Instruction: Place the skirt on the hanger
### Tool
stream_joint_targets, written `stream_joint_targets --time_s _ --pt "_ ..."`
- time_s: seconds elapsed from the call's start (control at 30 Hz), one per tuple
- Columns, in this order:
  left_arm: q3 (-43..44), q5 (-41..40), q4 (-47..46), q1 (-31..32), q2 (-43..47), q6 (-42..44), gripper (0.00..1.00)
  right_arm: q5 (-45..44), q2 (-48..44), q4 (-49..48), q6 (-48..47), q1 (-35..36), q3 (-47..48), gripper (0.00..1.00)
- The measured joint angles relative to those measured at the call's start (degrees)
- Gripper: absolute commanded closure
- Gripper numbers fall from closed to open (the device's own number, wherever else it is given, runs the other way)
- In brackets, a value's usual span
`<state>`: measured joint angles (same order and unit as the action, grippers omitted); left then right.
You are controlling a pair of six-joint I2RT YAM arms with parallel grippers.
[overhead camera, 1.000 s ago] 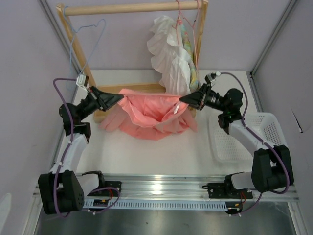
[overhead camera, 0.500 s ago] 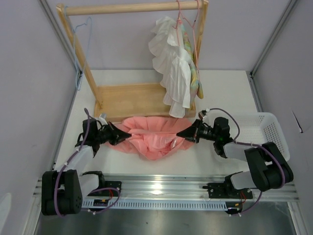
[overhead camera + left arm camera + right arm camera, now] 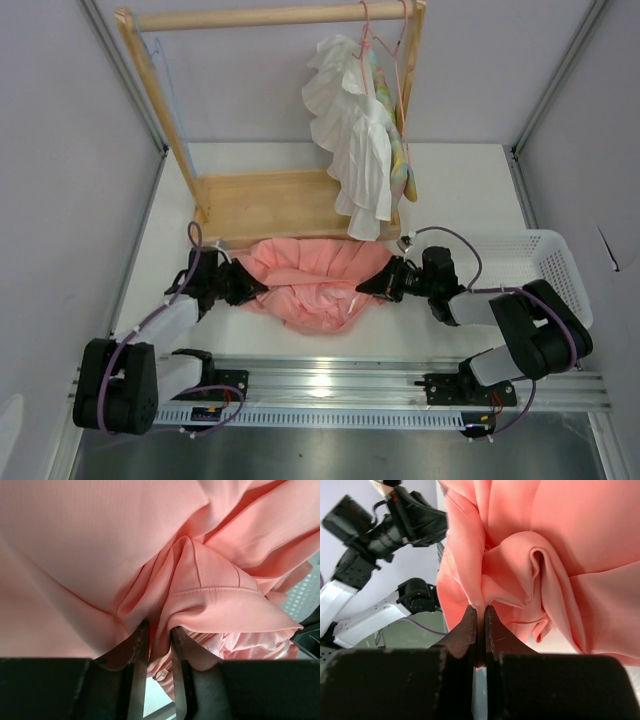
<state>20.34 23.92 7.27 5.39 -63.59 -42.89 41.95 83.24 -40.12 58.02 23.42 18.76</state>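
Slipping of the salmon-pink pleated fabric skirt (image 3: 315, 285) is risked, being pinched only by the right gripper (image 3: 480, 611) while jaws of the left gripper (image 3: 157, 630) are parted around its fold.

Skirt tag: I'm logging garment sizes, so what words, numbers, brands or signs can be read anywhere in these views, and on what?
No text can be read in any view.
Small white tag on the skirt: too small and blurred to read.
White ruffled garment, basket and wooden rack: no print visible.
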Motion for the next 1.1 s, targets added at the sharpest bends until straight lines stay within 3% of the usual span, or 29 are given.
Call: stream_joint_targets --time_s 0.23,0.7,1.1 --pt "7.4 -6.8 10.2 0.2 8.8 6.2 0.49 -1.3 -1.5 3.5 -2.4 0.5 0.2 1.00" --pt "16.5 -4.5 22.1 0.2 15.8 13.6 0.46 -3.5 -9.0 12.4 -4.7 2.4 4.9 1.00" --pt "23.9 5.9 22.4 2.3 24.3 17.4 0.45 -4.7 -10.1 16.3 -5.7 4.7 6.8 1.00"
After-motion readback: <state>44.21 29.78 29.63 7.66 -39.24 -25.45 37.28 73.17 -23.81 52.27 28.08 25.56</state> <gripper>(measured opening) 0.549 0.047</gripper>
